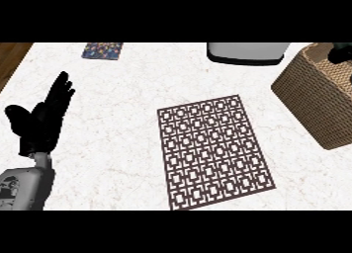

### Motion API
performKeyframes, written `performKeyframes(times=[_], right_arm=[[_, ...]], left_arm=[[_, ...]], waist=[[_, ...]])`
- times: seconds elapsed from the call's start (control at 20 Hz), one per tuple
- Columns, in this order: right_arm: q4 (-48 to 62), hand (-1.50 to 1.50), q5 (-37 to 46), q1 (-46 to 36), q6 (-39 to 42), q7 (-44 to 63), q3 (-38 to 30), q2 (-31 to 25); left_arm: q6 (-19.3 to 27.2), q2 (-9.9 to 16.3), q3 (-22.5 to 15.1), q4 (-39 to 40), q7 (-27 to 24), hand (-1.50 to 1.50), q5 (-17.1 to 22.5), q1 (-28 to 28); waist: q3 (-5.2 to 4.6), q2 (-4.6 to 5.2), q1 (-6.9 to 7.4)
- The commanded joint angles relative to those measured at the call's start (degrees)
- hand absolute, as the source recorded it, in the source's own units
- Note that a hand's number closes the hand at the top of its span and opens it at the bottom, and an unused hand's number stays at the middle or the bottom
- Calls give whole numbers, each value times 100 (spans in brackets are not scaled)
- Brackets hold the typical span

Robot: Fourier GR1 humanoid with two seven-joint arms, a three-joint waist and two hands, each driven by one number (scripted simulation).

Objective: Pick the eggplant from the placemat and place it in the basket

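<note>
Starting on the far left, there's a strip of brown wood (4,64) showing past the edge of the white marbled tabletop (113,128). Just inside that edge is the left hand (42,123), black, on its grey forearm coming up from the bottom corner. It's resting there with fingers (60,91) straight, close together and pointing up and away, thumb sticking out to the side, touching nothing.

Up at the far edge of the tabletop, a bit right of the hand, sits a small flat thing with a busy multicoloured pattern (102,50). Can't tell what it is.

In the middle is the placemat (214,150), dark brown with a pale geometric lattice, lying flat and turned a little so its long side runs away from the robot, leaning left.

Behind it at the far edge there's a white rounded container with a dark base (248,52), cut off at the top.

Then on the right is the woven basket (318,99), tan wicker, well apart from the placemat's right edge and partly out of view. Over its opening, right in the corner, there's a black shape that looks like the right hand (345,50), mostly cut off, and I can't tell how it's held.

The eggplant: honestly can't make it out anywhere, and the inside of the basket is hidden from this angle.
</note>
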Motion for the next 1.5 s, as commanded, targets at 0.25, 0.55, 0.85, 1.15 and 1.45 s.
performKeyframes(times=[0.25, 0.55, 0.85, 1.15, 1.45], right_arm=[[128, 150, 405, -54, 47, 388, 331, 63], [130, 150, 333, -22, 1229, 652, 240, -81], [130, 150, 278, -213, 1809, 688, 161, -109], [117, 150, 265, 326, 1341, 390, 122, -204], [130, 150, 425, 223, 1595, 611, 261, -265]], left_arm=[[-17, 63, 111, 100, 8, 0, 0, -133], [-41, -120, -11, 133, -343, 0, -32, 124], [188, -206, -56, 382, -180, 0, -229, -283], [-118, 45, 136, 185, -171, 0, 1, -16], [-167, 35, 109, 86, -31, 0, 47, -116]], waist=[[21, 19, -17], [21, 41, 34], [22, 63, -11], [25, 25, -7], [30, 65, 113]])
